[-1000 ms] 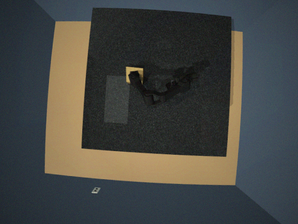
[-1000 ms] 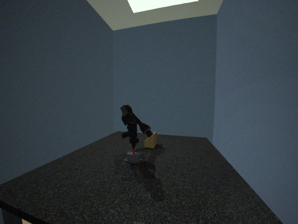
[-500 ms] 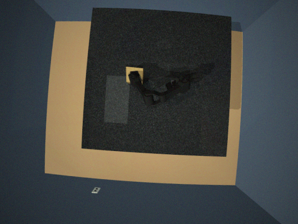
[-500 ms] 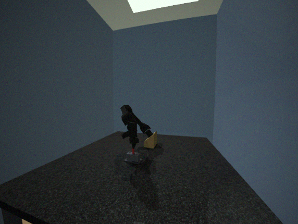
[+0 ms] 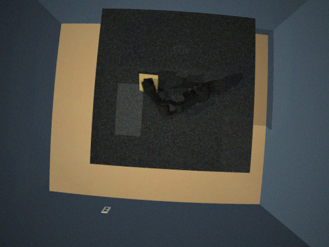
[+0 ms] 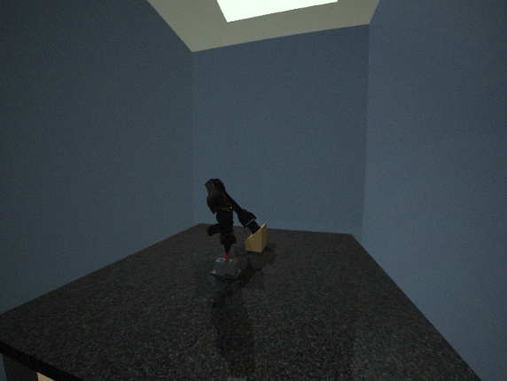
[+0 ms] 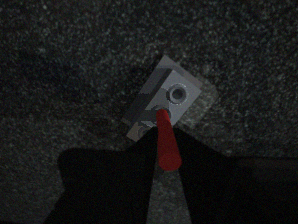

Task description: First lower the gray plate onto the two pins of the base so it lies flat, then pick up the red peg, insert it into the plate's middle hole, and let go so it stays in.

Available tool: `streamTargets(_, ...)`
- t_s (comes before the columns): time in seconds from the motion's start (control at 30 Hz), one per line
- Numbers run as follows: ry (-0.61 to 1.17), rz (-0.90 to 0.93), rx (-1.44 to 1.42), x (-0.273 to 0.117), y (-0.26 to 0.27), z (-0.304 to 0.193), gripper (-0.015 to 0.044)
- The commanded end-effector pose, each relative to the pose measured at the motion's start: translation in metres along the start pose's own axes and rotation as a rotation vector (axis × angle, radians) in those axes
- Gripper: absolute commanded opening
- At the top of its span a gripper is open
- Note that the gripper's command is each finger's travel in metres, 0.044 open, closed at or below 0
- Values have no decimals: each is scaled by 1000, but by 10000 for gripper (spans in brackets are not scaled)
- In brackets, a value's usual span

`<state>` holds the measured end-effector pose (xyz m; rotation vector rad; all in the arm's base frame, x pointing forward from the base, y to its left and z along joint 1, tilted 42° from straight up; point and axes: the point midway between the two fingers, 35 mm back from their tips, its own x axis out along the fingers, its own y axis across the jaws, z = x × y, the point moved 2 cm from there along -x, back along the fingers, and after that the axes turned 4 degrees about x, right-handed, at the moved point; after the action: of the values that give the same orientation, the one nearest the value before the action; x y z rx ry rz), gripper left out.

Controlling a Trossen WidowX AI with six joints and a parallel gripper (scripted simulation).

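Note:
My gripper point(image 6: 227, 252) point(image 7: 164, 131) is shut on the red peg point(image 6: 226, 257) point(image 7: 168, 147) and points down above the gray plate point(image 6: 230, 263) point(image 7: 188, 91). In the wrist view the peg's far end is at the plate's middle hole; whether it has entered is not clear. The plate looks seated on the base point(image 6: 218, 274) point(image 7: 167, 61), with a round pin point(image 7: 177, 93) showing in one end hole. The other end is partly hidden by the peg and fingers. In the top view the plate and peg are too dark to make out.
The arm's yellow mounting block point(image 5: 141, 77) point(image 6: 256, 244) stands behind the base in the exterior view. A pale gray rectangle point(image 5: 129, 110) is marked on the dark table top point(image 5: 172, 146) beside the block.

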<state>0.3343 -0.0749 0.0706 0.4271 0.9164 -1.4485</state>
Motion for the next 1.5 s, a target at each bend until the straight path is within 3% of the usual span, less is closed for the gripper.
streamTargets(0.0, 0, 0, 0, 0, 0, 0, 0)
streamTargets(0.03, 0, 0, 0, 0, 0, 0, 0)
streamTargets(0.23, 0, 0, 0, 0, 0, 0, 150)
streamTargets(1.47, -4, -3, -12, -18, -1, -3, 150)
